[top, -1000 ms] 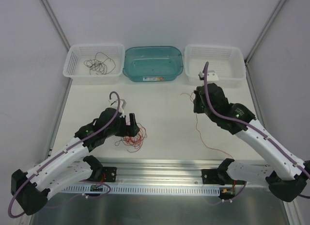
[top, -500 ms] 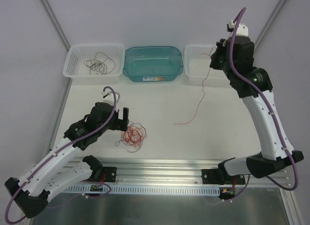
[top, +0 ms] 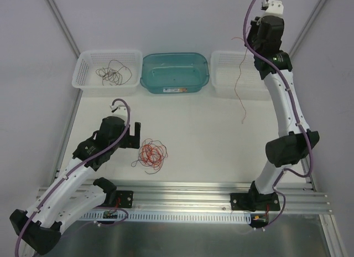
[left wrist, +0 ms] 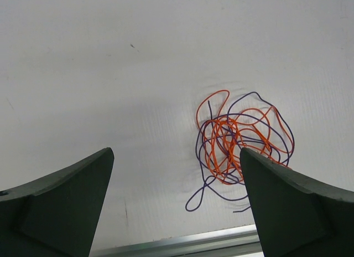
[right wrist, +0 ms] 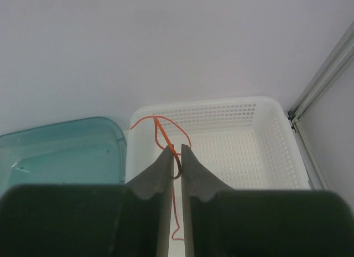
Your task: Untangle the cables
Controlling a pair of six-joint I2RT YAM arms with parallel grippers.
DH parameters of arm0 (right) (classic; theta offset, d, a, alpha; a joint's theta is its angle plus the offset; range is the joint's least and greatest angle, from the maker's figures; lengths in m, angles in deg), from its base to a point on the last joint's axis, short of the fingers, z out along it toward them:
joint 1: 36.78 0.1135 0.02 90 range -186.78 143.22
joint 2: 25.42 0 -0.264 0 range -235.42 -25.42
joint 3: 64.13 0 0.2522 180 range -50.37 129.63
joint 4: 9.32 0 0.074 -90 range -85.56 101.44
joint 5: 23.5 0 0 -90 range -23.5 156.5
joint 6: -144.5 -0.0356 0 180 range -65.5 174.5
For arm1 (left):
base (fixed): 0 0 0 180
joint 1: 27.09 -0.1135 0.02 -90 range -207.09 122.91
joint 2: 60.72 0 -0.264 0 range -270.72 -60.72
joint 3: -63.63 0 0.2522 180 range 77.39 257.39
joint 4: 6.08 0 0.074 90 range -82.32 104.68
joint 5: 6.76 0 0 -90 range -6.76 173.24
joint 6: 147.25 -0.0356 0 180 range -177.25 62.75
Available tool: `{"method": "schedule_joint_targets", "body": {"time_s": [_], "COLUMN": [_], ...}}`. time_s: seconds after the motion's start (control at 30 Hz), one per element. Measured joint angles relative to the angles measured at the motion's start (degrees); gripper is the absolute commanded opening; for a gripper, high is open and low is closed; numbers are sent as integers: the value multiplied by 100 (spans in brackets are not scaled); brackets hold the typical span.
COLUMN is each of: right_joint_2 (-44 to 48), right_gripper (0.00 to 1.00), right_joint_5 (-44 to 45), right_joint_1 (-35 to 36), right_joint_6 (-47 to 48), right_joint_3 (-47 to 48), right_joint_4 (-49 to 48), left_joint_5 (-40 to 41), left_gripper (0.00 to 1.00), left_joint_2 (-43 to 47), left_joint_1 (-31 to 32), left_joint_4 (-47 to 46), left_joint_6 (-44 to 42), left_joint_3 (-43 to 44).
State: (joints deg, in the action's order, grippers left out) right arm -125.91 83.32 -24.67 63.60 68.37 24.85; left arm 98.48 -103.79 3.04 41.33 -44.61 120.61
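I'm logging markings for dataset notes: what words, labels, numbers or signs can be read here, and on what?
Nothing can be read in any view.
Small label on the front wall of the teal bin: too small and blurred to read.

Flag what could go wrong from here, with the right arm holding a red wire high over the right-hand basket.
1. The red wire hangs long from the right pincer. In the top view its tail shows past the near rim of the white basket, so a drop may leave it draped outside.
2. The tangle on the table mixes orange and dark strands, so the open left pincer might lift the whole clump.
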Motion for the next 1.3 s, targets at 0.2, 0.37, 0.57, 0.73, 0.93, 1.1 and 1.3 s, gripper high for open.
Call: {"method": "schedule_joint_targets", "body": {"time_s": [0.2,0.37,0.57,0.73,0.93,1.1,1.3], "right_joint_2": [-1384,-2439,-2420,-1408,197,839,302], "right_gripper": [18,48,68,75,75,74,71], "right_joint_5": [-118,-125,-341,-643,-1488,-2293,-2605], "right_joint_1": [-402,-597,-765,-796,-796,-688,-101], "right_joint_6": [186,317,341,236,-332,-874,-621], "right_joint_3": [31,24,-374,-1185,-2430,-4017,-4747], "right_joint_4": [-343,-127,166,313,223,-280,-308], "left_joint_5": [-149,-199,-293,-332,-433,-455,-487], "left_gripper": [99,99,99,99,99,99,99], "left_joint_2": [96,96,98,127,267,337,350], "left_joint_1": [-212,-249,-251,-251,-251,-251,-251], "left_joint_4": [-39,-42,-44,-44,-61,-87,-98], "left_joint_6": [-11,-13,-15,-17,-22,-26,-31], "left_joint_3": [-85,-96,-98,-101,-127,-170,-192]}}
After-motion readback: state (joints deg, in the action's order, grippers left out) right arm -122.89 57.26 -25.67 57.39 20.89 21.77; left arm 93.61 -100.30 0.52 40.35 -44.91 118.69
